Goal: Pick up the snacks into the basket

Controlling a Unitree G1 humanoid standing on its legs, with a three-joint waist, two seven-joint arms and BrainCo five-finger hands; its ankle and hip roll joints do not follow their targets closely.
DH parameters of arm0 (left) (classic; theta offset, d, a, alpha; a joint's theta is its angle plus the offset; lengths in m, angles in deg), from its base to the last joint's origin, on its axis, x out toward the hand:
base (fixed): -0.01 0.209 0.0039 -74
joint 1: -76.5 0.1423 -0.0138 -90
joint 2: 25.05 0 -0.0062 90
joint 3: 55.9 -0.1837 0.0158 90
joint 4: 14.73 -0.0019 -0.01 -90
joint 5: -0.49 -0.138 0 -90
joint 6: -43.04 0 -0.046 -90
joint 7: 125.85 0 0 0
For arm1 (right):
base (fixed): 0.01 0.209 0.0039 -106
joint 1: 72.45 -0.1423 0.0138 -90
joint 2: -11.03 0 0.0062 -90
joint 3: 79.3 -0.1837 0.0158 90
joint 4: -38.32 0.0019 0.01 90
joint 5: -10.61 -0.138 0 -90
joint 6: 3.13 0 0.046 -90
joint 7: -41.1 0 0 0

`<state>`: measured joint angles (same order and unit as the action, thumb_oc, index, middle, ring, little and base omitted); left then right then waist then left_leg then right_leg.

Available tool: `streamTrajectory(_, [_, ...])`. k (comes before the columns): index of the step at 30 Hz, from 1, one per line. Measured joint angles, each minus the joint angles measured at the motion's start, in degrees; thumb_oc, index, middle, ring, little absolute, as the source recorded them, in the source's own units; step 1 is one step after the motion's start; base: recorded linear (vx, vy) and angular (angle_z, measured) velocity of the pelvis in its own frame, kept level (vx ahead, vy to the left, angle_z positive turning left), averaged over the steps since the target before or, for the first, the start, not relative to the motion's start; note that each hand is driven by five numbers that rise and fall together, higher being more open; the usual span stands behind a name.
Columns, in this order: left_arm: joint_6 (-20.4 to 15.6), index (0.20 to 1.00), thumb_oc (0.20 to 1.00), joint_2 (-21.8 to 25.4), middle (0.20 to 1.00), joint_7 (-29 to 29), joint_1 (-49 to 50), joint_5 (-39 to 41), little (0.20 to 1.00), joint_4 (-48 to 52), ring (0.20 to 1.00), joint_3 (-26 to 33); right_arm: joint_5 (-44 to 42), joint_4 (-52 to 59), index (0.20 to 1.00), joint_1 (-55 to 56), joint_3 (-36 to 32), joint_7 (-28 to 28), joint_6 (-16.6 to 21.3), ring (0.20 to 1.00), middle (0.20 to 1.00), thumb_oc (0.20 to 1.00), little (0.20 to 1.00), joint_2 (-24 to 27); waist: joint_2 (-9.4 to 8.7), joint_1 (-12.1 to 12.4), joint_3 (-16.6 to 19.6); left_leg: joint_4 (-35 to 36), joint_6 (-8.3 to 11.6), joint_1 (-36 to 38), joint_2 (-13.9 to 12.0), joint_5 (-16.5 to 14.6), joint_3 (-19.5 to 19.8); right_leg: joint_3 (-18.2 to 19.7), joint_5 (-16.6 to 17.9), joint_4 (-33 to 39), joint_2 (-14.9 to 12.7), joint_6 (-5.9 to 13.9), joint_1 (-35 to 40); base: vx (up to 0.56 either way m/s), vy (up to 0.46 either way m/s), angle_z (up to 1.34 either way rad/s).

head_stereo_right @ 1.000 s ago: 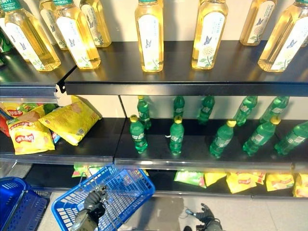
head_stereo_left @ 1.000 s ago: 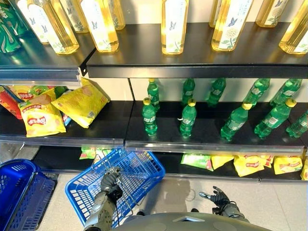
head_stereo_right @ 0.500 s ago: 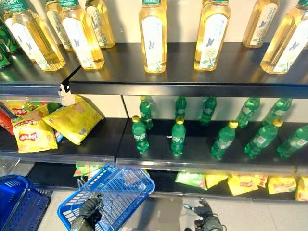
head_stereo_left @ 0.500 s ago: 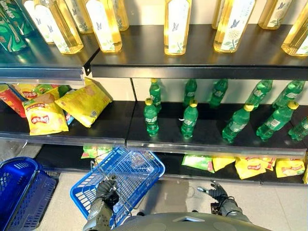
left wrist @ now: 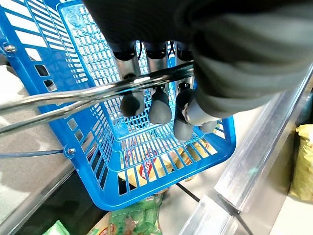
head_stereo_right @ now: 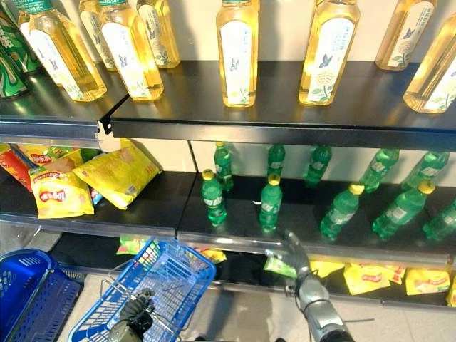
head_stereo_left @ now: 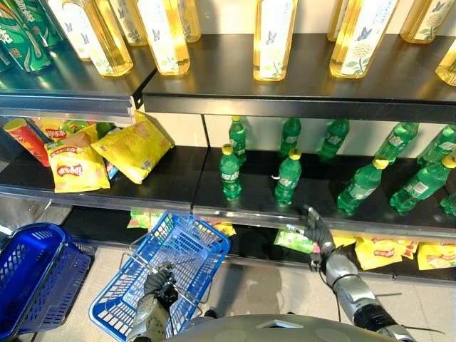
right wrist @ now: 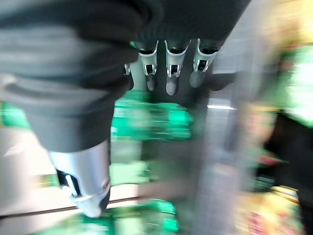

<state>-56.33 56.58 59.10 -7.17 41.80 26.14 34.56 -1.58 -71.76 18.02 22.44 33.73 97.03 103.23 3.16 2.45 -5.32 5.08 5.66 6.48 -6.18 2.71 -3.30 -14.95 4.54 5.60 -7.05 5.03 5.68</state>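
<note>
My left hand (head_stereo_left: 157, 286) is shut on the wire handle (left wrist: 93, 94) of a blue mesh basket (head_stereo_left: 116, 312) that hangs in front of the bottom shelf. A yellow snack bag (left wrist: 146, 169) shows through the basket's mesh; I cannot tell whether it lies inside. My right hand (head_stereo_left: 318, 234) is open, fingers straight, at the front edge of the middle shelf, just above a green snack bag (head_stereo_left: 291, 239) on the bottom shelf. Yellow snack bags (head_stereo_left: 381, 251) lie to its right. More yellow bags (head_stereo_left: 132, 147) lean on the middle shelf at the left.
Green soda bottles (head_stereo_left: 229, 171) stand on the middle shelf right above the right hand. Tall bottles of yellow drink (head_stereo_left: 274, 35) line the top shelf. A second, darker blue basket (head_stereo_left: 28, 274) sits on the floor at the lower left.
My right hand has risen from in front of my body to the shelf front by the green bag. The basket has dropped and swung slightly left. The camera has shifted a little.
</note>
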Motion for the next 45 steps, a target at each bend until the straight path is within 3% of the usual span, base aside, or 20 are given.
streamTrajectory(10, [0.0, 0.2, 0.2, 0.0, 0.2, -0.48, 0.21, -0.03, 0.2, 0.44, 0.2, 0.81, -3.2, 4.07, 1.0, 0.11, -3.06, 1.73, 2.41, 1.0, 1.0, 1.0, 1.0, 0.74, -1.1, -0.08, -2.34, 0.0, 0.04, -0.03, 0.01, -0.03, -1.32, 0.33, -0.18, 0.0, -0.11, 0.28, -0.41, 0.0, 0.005, -0.02])
streamTrajectory(17, [-0.01, 0.2, 0.2, -0.02, 0.2, -0.96, 0.21, -0.02, 0.2, 0.68, 0.2, 0.88, -2.94, 1.25, 1.0, -3.85, -4.35, -1.04, 2.41, 1.0, 1.0, 1.0, 1.0, 0.75, -1.17, 0.18, -2.86, 0.0, 0.05, -0.04, 0.0, -0.09, -1.38, 0.37, -0.19, 0.0, -0.1, 0.28, -0.4, 0.0, 0.0, 0.0])
streamTrajectory(31, [-0.04, 0.2, 0.2, -0.17, 0.2, -0.96, -0.4, 0.07, 0.2, 1.27, 0.2, 1.05, 0.3, -4.85, 1.0, -11.62, -3.9, -4.37, 1.91, 1.0, 1.0, 1.0, 1.0, 0.9, -0.12, 1.65, -6.52, -0.16, 0.0, -0.36, 0.31, 0.07, -0.94, -0.38, -0.01, -0.45, -0.27, 0.11, -0.48, -0.05, 0.01, 0.01])
streamTrajectory(35, [-0.47, 0.2, 0.2, -0.05, 0.2, -1.01, -4.27, 0.01, 0.2, 2.96, 0.2, 0.67, 0.4, -4.78, 1.0, -14.13, -4.1, -5.24, 1.84, 1.0, 1.0, 1.0, 1.0, 2.91, 0.25, 1.83, -10.99, -5.53, -0.54, -8.04, 0.79, -0.11, -0.3, -1.47, -1.2, -6.49, -1.57, -0.12, -7.2, -0.21, 0.028, 0.21])
streamTrajectory(38, [-1.09, 0.2, 0.2, 0.28, 0.2, -0.77, -7.89, 0.06, 0.2, 2.97, 0.2, 0.71, 0.41, -3.04, 1.0, -15.3, -4.62, -5.38, 1.88, 1.0, 1.0, 1.0, 1.0, 3.18, 0.12, 1.56, -15.06, -9.96, -0.98, -12.66, 1.34, -0.96, 0.57, -1.47, -4.6, -14.84, -3.76, -0.25, -12.99, -0.16, 0.022, 0.15])
streamTrajectory(45, [-2.04, 0.2, 0.2, 1.42, 0.2, -0.31, -10.62, 0.17, 0.2, 3.15, 0.2, 0.81, 0.98, 5.22, 1.0, -12.86, -7.69, -4.75, 2.55, 1.0, 1.0, 1.0, 1.0, 3.64, -0.27, 1.13, -16.44, -20.81, -1.19, -21.54, 2.33, -4.9, 1.93, -1.33, -10.72, -28.16, -7.17, -0.62, -22.05, -0.08, -0.012, 0.13])
